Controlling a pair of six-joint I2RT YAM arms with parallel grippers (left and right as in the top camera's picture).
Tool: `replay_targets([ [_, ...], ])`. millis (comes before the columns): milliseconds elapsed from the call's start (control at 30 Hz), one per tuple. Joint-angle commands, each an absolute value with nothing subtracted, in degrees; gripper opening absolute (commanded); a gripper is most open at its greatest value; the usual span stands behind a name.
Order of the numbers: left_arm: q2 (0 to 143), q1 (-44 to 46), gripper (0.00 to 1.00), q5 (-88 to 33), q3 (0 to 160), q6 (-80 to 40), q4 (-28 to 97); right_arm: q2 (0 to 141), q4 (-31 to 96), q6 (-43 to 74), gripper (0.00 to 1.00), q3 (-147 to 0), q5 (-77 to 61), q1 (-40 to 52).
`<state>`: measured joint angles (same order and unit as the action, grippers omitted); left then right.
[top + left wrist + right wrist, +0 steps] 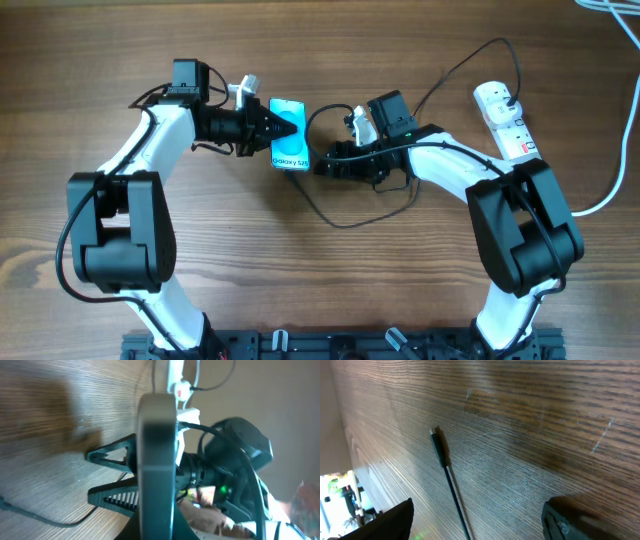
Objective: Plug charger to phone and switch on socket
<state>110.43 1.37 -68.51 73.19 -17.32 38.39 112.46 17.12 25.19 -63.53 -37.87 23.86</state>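
My left gripper is shut on the phone, a teal-and-white handset marked "Galaxy S25", held flat above the table. In the left wrist view the phone shows edge-on in my jaws. My right gripper is open just right of the phone, and its two fingers also show in the left wrist view. The charger's black cable loops across the table. Its metal-tipped connector lies loose on the wood ahead of the open right jaws. The white socket lies at the far right with a white plug in it.
The socket's thick white cord runs along the right edge of the table. A stretch of black cable lies on the wood below the phone. The arm bases stand at the front edge.
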Motion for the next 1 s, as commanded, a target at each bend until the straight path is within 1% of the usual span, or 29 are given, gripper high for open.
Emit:
replay_targets([
  [0,109.7,1.1,0.04,-76.0,73.1,-9.5,39.0,113.0,17.7,24.1,0.83,-63.3,-33.4,23.8],
  [133,109.7,0.1,0.04,-76.6,73.1,-5.4,41.9,113.0,17.9,24.0,0.84,-63.3,-33.4,23.8],
  [200,109.7,-1.8,0.04,-79.5,73.1,-0.6,43.6,113.0,17.9,24.0,0.84,-63.3,-33.4,23.8],
  [233,109.7,-5.2,0.04,-84.0,73.1,9.3,49.1,113.0,17.9,24.0,0.80,-63.3,-33.5,23.8],
  [300,109.7,-9.3,0.04,-87.9,73.1,19.6,57.1,113.0,19.6,23.6,0.74,-64.5,-33.4,23.8],
  [333,109.7,-12.7,0.04,-90.3,73.1,26.2,63.3,113.0,22.7,21.8,0.73,-66.8,-32.9,23.9],
  [400,109.7,-18.2,0.04,-90.3,73.1,31.8,70.3,113.0,30.5,18.4,0.74,-72.7,-28.5,24.8],
  [500,109.7,-21.3,0.04,-89.0,73.1,35.7,74.3,113.0,42.8,10.1,0.75,-81.1,-16.1,29.7],
  [600,109.7,-20.9,0.04,-86.7,73.1,35.6,74.4,113.1,45.8,5.8,0.75,-81.0,-6.6,37.0],
  [667,109.7,-20.8,0.04,-86.7,73.1,35.6,74.4,113.1,46.1,4.3,0.75,-80.9,-2.9,42.2],
  [700,109.7,-20.8,0.04,-86.7,73.1,35.6,74.4,113.1,45.6,4.3,0.80,-80.9,-1.2,44.9],
  [733,109.7,-20.8,0.04,-86.5,73.1,35.6,74.4,113.1,45.2,3.7,0.81,-80.9,-0.8,46.8],
  [833,109.7,-20.8,0.04,-85.2,73.1,35.6,74.7,114.0,45.5,3.0,0.82,-80.9,-0.8,49.7],
  [867,109.7,-20.8,0.04,-85.2,73.1,35.6,74.7,114.9,46.5,2.9,0.86,-80.9,-0.8,49.8],
  [900,109.7,-20.8,0.04,-85.2,73.1,35.6,74.7,115.6,47.4,2.9,0.85,-80.9,-0.8,49.7],
  [967,109.7,-20.8,0.04,-85.1,73.1,35.6,74.7,115.9,48.1,3.0,0.74,-80.9,-0.4,49.6],
])
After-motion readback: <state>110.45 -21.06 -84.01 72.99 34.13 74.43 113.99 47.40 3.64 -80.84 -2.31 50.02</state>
